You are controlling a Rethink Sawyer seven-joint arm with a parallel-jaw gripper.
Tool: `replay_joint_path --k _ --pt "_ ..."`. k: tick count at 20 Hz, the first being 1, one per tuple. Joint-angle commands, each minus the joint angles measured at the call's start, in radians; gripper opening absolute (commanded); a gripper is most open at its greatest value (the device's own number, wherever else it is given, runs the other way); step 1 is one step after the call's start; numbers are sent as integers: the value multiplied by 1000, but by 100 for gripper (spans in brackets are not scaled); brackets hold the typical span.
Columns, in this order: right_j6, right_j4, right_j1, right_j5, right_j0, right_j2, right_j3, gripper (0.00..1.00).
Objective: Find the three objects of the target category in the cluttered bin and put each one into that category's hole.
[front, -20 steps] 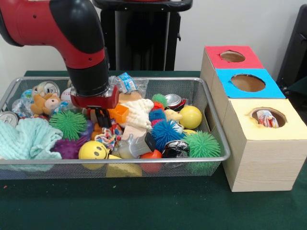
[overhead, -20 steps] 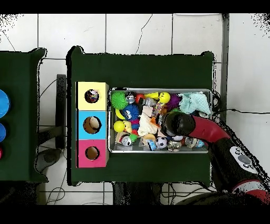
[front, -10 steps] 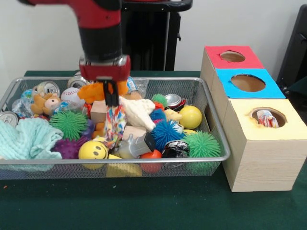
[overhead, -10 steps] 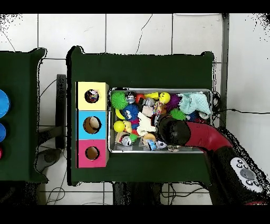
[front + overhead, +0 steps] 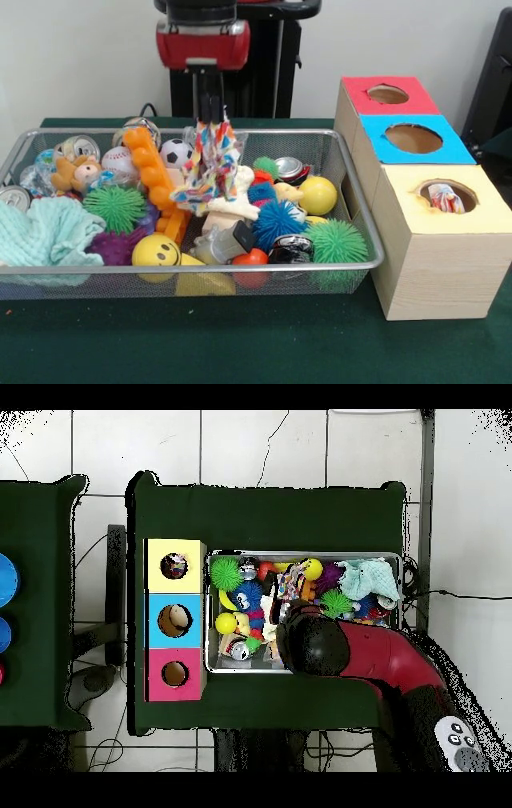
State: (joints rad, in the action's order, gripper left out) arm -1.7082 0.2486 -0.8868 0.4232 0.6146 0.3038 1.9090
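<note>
Now I had the rope toy (image 5: 210, 164) clear of the pile: the gripper (image 5: 211, 118), near the top centre of the front view, had its dark fingers pinched together on the toy's upper end, and the multicoloured knotted strands hung down from them, the lowest ends just above the white toy (image 5: 232, 196) in the middle of the wire basket (image 5: 352, 210). Half a second earlier the gripper had sat lower, just over the clutter with the toy only starting to come up, and a second earlier it had been down among the toys at centre left; since then it had risen and moved right in the front view. Lifting it also uncovered things: an orange knobbly toy (image 5: 152, 186) and a small football (image 5: 177, 152) now showed at upper left of the basket, where the arm had hidden them. I judged that this was one target grabbed and the carry to the boxes was next. The yellow box (image 5: 448, 240) at lower right of the front view already held something of similar colouring in its hole (image 5: 445, 195), so I took that hole as the likely destination. In the overhead view the arm (image 5: 370, 659) covered the grasp, and the toy's bright strands showed just above it in the frame.
</note>
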Motion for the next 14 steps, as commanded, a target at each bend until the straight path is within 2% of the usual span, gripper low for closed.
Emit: replay_joint_path --k 1,6,9,11,14 --pt "-199 -73 -99 -38 -22 -4 139 0" --pt "-233 -111 -149 -53 -68 -32 194 0" --pt "-260 -130 -152 -68 -116 -59 202 0" --pt "-289 -148 -168 -55 -171 -92 196 0" --pt "-363 -166 -181 -28 -294 -173 170 0"
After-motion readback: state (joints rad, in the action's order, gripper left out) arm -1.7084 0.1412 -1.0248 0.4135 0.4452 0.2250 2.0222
